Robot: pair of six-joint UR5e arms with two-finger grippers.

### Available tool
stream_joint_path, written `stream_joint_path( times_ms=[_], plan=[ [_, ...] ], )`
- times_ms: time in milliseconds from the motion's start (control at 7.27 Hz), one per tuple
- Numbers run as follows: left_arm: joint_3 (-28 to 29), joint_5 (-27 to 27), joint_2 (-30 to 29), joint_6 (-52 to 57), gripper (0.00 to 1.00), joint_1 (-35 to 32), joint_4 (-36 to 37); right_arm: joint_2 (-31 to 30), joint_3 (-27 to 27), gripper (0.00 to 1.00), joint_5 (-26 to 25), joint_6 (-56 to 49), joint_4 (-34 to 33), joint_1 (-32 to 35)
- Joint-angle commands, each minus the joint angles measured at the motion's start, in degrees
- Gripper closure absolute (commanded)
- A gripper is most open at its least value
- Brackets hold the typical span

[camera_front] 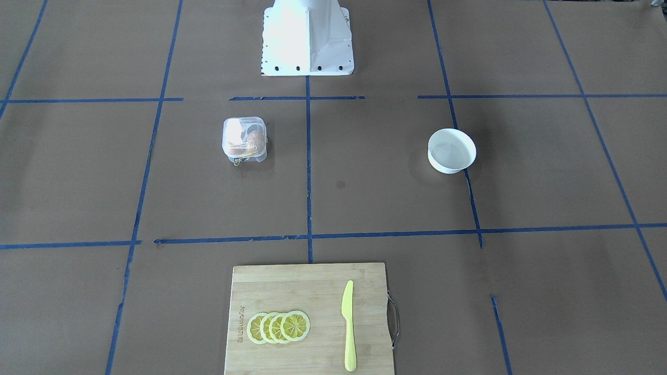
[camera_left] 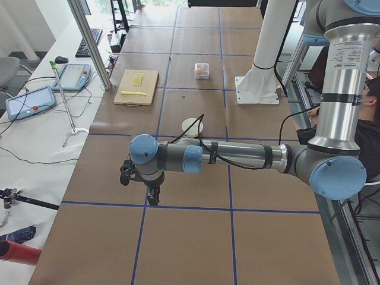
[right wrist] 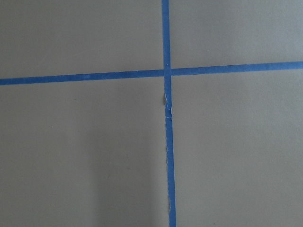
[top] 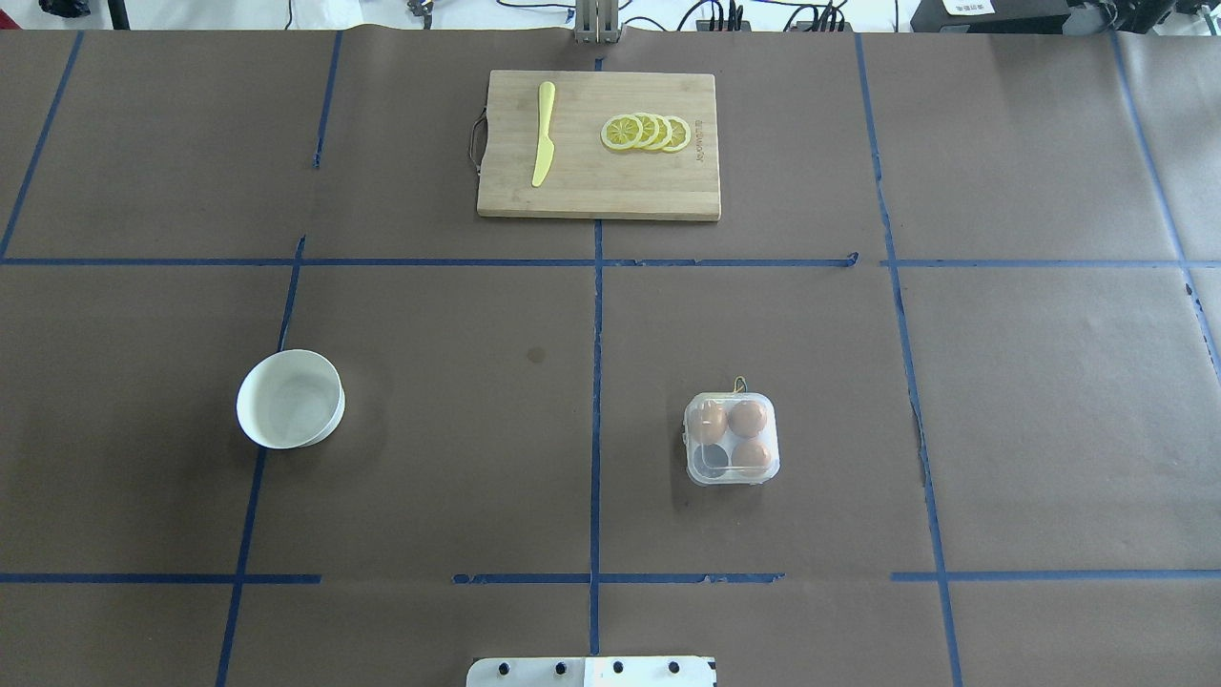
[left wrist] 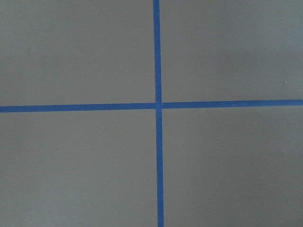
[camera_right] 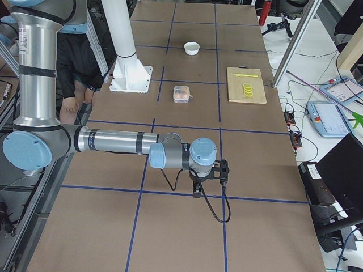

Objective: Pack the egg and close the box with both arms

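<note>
The clear box (top: 732,438) stands right of the table's middle with its lid down over the cups. Three tan eggs show through it, one of them the egg (top: 747,417) in a far cup. A thin yellow band (top: 737,385) sticks out on its far side. The box also shows in the front-facing view (camera_front: 245,139). My left gripper (camera_left: 153,196) shows only in the left side view, high over the table far from the box. My right gripper (camera_right: 196,190) shows only in the right side view, also far from it. Both are open.
A white bowl (top: 290,398) sits empty on the table's left. A wooden cutting board (top: 599,181) at the far edge carries a yellow knife (top: 543,134) and lemon slices (top: 647,132). The white pedestal (camera_front: 307,41) stands at the near edge. Both wrist views show only brown paper and blue tape.
</note>
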Motion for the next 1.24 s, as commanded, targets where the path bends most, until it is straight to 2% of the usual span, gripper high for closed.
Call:
stream_joint_path(
  times_ms=[0, 550, 1100],
  plan=[
    [1.42, -0.14, 0.73, -0.91, 0.00, -0.27, -5.11, -0.46, 0.00, 0.00, -0.03, -0.01, 0.09, 0.53],
    [4.15, 0.21, 0.74, -4.60, 0.00, -0.27, -10.58, 0.06, 1.83, 0.00, -4.59, -0.01, 0.36, 2.37],
    [4.15, 0.21, 0.74, -4.60, 0.00, -0.27, -10.58, -0.11, 2.37, 0.00, -4.25, 0.25, 0.36, 2.47]
  ],
)
